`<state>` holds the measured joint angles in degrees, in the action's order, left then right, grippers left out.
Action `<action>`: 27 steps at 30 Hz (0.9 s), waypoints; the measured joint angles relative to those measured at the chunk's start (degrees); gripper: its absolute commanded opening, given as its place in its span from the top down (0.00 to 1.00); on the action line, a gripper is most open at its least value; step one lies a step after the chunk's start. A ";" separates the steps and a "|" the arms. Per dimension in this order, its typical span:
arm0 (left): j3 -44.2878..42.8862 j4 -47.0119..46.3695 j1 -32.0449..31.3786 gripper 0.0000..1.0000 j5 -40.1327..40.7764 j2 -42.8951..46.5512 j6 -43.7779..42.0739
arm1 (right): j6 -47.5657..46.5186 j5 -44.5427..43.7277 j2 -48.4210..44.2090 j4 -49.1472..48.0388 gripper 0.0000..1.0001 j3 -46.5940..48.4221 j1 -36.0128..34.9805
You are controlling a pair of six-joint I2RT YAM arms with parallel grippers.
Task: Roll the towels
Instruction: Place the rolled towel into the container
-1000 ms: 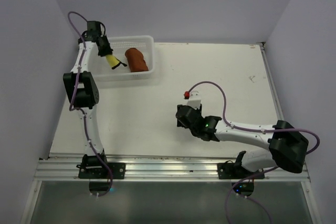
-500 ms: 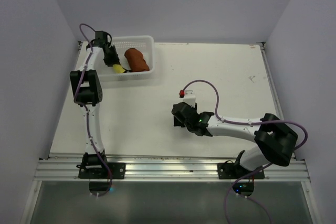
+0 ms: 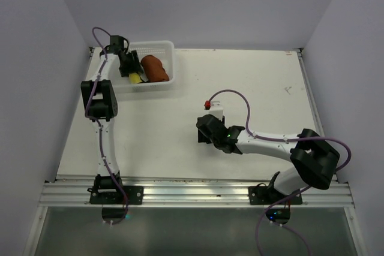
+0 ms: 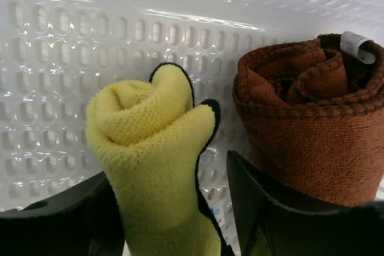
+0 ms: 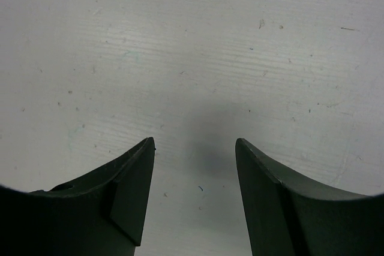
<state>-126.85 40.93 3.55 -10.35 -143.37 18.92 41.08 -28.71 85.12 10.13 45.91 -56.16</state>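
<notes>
**Table** (image 3: 252, 82): white, bearing the white mesh basket (image 3: 165, 46), from which all places are given.

**Rust-brown towel** (image 3: 156, 69): rolled and lying inside the basket, right of its middle. Its long axis is laid roughly from the basket's far wall to its near wall. In the left wrist view the spiral end is turned toward the camera.

**Yellow towel** (image 4: 150, 148): rolled, dark-hemmed, inside the basket just left of the brown roll. Its axis is parallel to the brown roll's, with the spiral end toward the mesh wall.

**Left gripper** (image 4: 168, 169): released inside the basket. The yellow roll is flanked by its fingers, and mesh is seen between one finger and the cloth.

**Right gripper** (image 5: 195, 142): spread over bare tabletop with nothing grasped, well apart from the basket, to its right and nearer the arm bases.

**White tag** (image 4: 357, 45): carried on the brown roll's spiral end.
</notes>
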 measured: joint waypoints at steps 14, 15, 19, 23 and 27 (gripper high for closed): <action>1.57 -0.96 0.04 0.20 0.57 1.49 0.00 | -0.04 0.04 0.00 0.04 0.41 0.44 0.09; 1.92 -0.96 0.07 0.19 0.76 1.68 0.00 | -0.04 0.04 0.00 0.04 0.41 0.44 0.09; 2.91 -0.98 0.09 0.18 1.14 2.47 -0.02 | -0.04 0.07 0.00 0.09 0.41 0.50 0.09; 3.87 -0.79 0.15 0.16 1.40 3.23 -0.02 | -0.02 0.20 0.00 0.15 0.41 0.50 0.11; 4.15 -0.92 0.17 0.15 1.40 3.72 -0.02 | -0.04 0.31 0.00 0.15 0.41 0.50 0.13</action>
<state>-122.69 40.01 3.73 -8.95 -139.65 18.90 41.04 -28.40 85.12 10.28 46.41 -56.03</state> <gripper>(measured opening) 0.840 0.595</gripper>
